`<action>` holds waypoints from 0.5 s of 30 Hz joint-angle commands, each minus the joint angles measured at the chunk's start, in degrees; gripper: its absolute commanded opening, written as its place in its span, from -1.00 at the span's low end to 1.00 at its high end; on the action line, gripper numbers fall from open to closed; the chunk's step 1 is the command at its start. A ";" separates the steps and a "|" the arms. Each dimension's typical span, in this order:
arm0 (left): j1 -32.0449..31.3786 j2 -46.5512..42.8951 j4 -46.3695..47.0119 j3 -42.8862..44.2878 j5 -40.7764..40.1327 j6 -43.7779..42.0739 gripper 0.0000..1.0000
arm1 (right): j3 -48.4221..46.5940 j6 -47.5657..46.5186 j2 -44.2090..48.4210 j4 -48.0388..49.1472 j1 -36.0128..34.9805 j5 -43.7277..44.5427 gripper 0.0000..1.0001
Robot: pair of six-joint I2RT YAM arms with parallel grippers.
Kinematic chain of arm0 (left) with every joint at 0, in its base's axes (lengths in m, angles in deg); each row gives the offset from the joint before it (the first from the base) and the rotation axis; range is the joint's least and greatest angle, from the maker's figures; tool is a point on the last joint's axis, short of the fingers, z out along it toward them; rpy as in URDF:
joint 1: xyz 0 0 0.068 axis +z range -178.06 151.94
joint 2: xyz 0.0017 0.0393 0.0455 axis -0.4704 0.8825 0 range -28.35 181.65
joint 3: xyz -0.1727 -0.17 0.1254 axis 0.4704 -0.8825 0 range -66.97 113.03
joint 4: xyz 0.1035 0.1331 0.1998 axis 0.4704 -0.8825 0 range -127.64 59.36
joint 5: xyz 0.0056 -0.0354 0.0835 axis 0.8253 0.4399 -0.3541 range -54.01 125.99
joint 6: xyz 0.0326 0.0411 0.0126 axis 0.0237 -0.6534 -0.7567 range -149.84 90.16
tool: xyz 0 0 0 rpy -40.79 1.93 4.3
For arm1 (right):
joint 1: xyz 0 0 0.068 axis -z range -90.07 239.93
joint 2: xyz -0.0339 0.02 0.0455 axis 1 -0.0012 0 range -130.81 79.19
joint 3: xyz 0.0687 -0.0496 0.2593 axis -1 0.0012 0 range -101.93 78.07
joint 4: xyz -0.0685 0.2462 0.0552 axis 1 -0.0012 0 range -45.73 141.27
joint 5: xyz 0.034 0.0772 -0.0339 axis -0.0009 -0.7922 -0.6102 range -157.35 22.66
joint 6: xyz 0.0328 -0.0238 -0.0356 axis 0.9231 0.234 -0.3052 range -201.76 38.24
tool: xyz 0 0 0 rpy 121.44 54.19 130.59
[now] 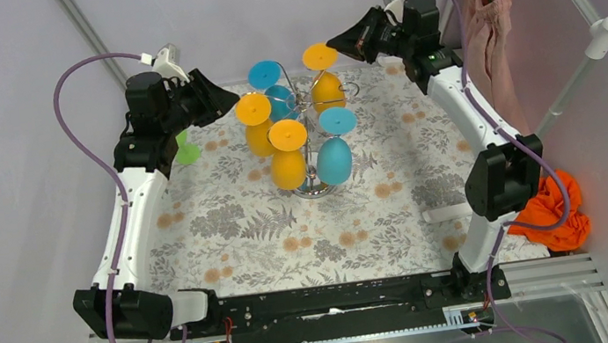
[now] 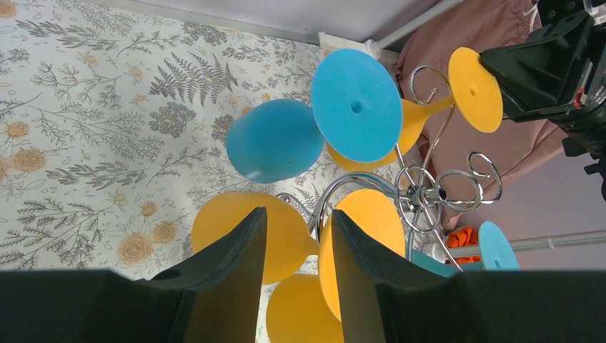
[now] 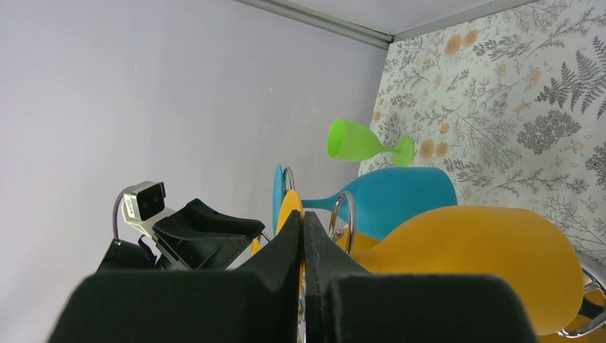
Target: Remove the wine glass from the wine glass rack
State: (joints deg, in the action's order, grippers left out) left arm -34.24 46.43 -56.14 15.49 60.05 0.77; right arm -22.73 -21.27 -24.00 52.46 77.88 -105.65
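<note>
The left arm (image 1: 124,213) and the right arm (image 1: 480,122) both reached far forward from their bases, with the wrists turned inward toward each other. The left gripper (image 2: 298,216) had its fingers (image 2: 229,275) apart. The right gripper (image 3: 303,218) had its fingers pressed almost together, leaving only a thin slit.

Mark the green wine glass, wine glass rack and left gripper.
green wine glass (image 3: 354,141), right wrist view, bowl.
wine glass rack (image 2: 429,193), left wrist view, scroll hub.
left gripper (image 2: 297,214), left wrist view, between fingertips.
</note>
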 commanded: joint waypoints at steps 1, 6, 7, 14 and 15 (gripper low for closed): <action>-0.01 -1.22 2.16 0.27 0.57 0.32 -0.08 | 0.83 0.39 3.29 2.08 -0.66 -3.29 -1.00; 0.01 -1.46 2.17 0.25 0.38 0.19 -0.07 | -1.42 -1.67 2.08 0.22 -4.04 -2.99 -1.00; -0.03 -1.52 2.12 0.21 0.33 0.16 -0.07 | -2.36 -1.90 1.47 -0.27 -4.58 -2.93 -1.00; 0.04 -2.24 0.62 0.59 -1.08 -1.02 -0.07 | -5.99 -1.59 -1.73 -0.29 -6.05 -1.95 -1.00; 0.02 -2.31 0.55 0.57 -1.19 -1.07 -0.06 | -6.69 -1.71 -2.15 -0.49 -6.13 -1.62 -1.00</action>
State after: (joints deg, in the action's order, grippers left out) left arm -34.24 45.71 -56.25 15.49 59.96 0.70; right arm -25.46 -22.50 -24.96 50.97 71.96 -106.46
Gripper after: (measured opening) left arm 0.466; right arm 0.040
